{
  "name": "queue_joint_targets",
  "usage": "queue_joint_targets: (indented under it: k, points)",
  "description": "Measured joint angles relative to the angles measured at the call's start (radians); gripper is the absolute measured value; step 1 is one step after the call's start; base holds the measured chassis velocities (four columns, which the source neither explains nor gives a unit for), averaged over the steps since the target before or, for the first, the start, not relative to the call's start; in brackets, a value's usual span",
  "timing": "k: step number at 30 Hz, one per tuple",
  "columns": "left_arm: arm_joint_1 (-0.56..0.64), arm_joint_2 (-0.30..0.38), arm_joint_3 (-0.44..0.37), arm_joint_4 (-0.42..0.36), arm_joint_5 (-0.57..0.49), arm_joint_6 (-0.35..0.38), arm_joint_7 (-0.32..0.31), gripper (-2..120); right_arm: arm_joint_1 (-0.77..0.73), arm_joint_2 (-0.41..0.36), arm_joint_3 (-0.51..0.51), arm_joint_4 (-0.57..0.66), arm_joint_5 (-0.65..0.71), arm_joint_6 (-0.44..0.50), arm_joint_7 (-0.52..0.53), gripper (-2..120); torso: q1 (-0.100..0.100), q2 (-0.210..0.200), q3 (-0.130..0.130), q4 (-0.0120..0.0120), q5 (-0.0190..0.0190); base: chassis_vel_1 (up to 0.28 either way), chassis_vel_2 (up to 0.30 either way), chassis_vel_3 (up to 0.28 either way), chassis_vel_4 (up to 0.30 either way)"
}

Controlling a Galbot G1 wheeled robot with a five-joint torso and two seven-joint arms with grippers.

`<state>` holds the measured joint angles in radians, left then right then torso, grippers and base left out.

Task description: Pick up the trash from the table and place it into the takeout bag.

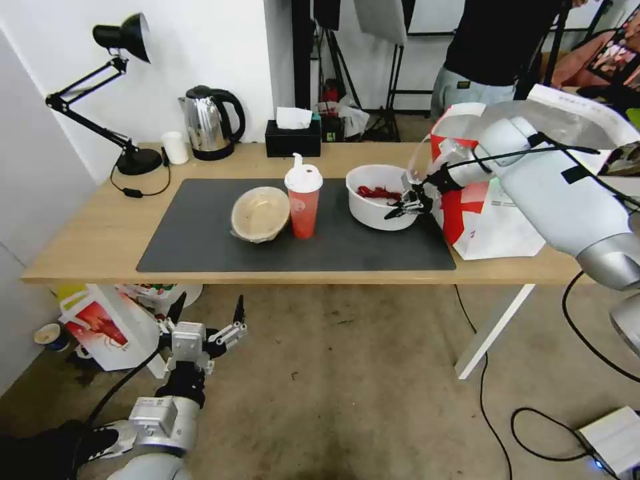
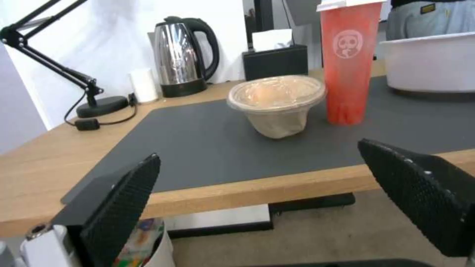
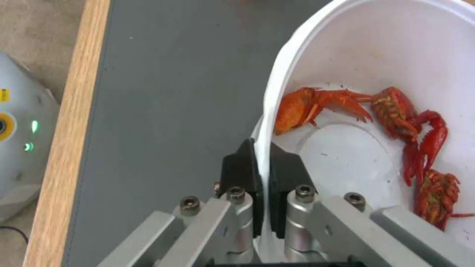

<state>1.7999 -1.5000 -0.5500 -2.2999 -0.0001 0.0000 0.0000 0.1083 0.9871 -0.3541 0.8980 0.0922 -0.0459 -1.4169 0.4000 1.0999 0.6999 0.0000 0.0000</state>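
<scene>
A white round bowl [image 1: 373, 207] [image 3: 376, 48] holding red crayfish shells [image 3: 396, 126] sits on the dark grey mat [image 1: 200, 247] toward the table's right. My right gripper [image 1: 408, 203] [image 3: 262, 163] is shut on the bowl's right rim, one finger inside the wall and one outside. Left of the bowl stand a red drink cup [image 1: 303, 207] [image 2: 348, 70] with a white spouted lid and a tan film-covered bowl [image 1: 260, 213] [image 2: 276, 102], tilted. The takeout bag [image 1: 480, 213], white with a red panel, stands at the table's right end. My left gripper [image 1: 208, 317] [image 2: 277, 200] hangs open below the table's front edge.
Along the back of the light-wood table [image 1: 87, 240] stand a black desk lamp [image 1: 120, 93], a small white cup [image 1: 175, 147], a steel kettle [image 1: 210, 123] and a black tissue box [image 1: 292, 137]. A smaller white bag [image 1: 107, 327] sits on the floor by the left leg. A person stands behind the table.
</scene>
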Motion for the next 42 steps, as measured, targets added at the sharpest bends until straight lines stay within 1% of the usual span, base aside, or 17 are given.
queue_joint_targets:
  k: [11, 23, 30, 42]
  points:
    - [0.000, 0.000, 0.000, 0.000, 0.000, 0.000, 0.000, 100, 0.013, -0.022, -0.001, 0.031, 0.028, -0.003, -0.017, 0, 0.000, 0.000, 0.000, 0.0000, -0.0001, 0.000, 0.000, 0.000, 0.000]
    - [0.000, 0.000, 0.000, 0.000, 0.000, 0.000, 0.000, 100, 0.086, -0.058, -0.040, 0.080, 0.090, -0.007, -0.018, 0, 0.000, 0.000, 0.000, 0.0000, -0.0001, 0.000, 0.000, 0.000, 0.000]
    - [0.000, 0.000, 0.000, 0.000, 0.000, 0.000, 0.000, 100, 0.100, -0.055, -0.046, 0.079, 0.097, -0.008, -0.013, 0, 0.000, 0.000, 0.000, 0.0000, 0.0000, 0.000, 0.000, 0.000, 0.000]
    - [0.000, 0.000, 0.000, 0.000, 0.000, 0.000, 0.000, 100, 0.157, -0.024, -0.049, 0.054, 0.153, -0.006, 0.026, 0, 0.000, 0.000, 0.000, 0.0000, -0.0003, 0.000, 0.000, 0.000, 0.000]
